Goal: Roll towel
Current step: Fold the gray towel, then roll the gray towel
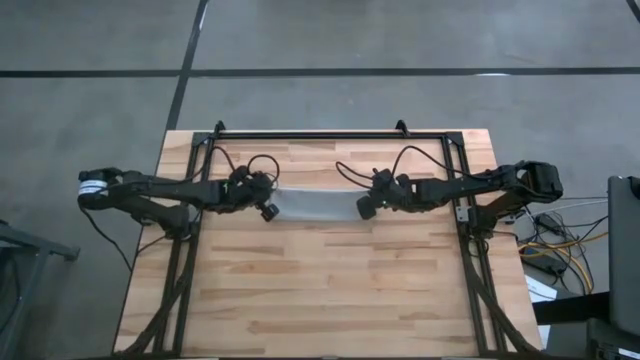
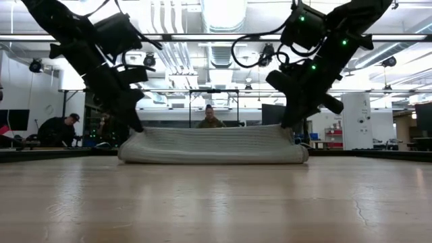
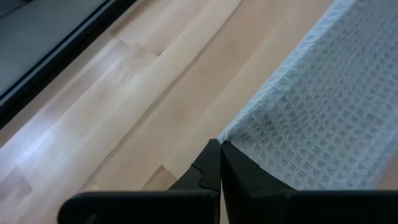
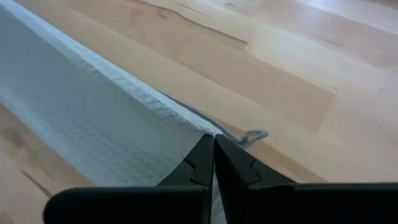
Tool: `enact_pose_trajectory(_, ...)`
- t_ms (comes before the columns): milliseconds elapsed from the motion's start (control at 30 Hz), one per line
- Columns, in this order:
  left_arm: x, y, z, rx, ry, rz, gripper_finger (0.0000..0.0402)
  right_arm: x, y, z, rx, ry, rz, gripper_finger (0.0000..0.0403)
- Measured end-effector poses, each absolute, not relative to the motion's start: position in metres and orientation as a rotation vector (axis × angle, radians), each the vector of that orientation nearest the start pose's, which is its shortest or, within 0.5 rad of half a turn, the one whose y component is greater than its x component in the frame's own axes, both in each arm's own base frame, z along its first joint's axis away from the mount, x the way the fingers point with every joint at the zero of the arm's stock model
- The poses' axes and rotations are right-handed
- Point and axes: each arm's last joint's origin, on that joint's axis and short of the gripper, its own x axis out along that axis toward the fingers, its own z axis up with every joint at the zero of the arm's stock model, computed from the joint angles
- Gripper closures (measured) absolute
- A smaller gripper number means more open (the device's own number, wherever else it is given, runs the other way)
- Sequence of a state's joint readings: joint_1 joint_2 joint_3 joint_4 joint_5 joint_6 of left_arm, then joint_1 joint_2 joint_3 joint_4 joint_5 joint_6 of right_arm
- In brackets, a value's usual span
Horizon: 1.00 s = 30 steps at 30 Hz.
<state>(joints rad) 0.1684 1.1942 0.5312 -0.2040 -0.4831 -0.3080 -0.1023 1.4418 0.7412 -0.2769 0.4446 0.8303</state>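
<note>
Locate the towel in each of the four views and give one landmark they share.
High: towel mid-table, between left gripper and right gripper.
Low: a low band across the centre.
Left wrist: fills the right side.
Right wrist: runs along the left.
Shared landmark: the wooden table.

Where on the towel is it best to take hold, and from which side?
At its two short ends, from above. The towel lies as a long band across the table; the left gripper and right gripper each pinch an end corner, so probably it turns evenly.
</note>
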Motion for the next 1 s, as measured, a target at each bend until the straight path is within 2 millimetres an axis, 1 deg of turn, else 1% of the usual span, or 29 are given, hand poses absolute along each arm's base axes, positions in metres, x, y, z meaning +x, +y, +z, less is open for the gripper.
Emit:
enact_pose_trajectory(100,0.2095,0.0493,0.1755,-0.125,0.755,0.727,0.0394,0.2610,-0.0398,0.1729,0.580,0.690,-0.864,0.0394)
enact_pose_trajectory(300,0.2096,0.0493,0.1757,-0.124,0.754,0.727,0.0370,0.2640,-0.0400,0.1749,0.590,0.652,-0.851,0.0394)
enact_pose_trajectory(467,0.2096,0.0493,0.1757,-0.133,0.750,0.731,0.0360,0.2655,-0.0405,0.1761,0.553,0.650,-0.827,0.0390)
enact_pose_trajectory(600,0.2094,0.0497,0.1757,-0.152,0.740,0.751,0.0351,0.2655,-0.0405,0.1761,0.565,0.645,-0.832,0.0373)
enact_pose_trajectory(800,0.2089,0.0499,0.1755,-0.151,0.741,0.759,0.0334,0.2649,-0.0405,0.1756,0.553,0.656,-0.830,0.0336)
enact_pose_trajectory(1000,0.2086,0.0494,0.1747,-0.160,0.752,0.741,0.0324,0.2644,-0.0404,0.1748,0.588,0.645,-0.843,0.0300)
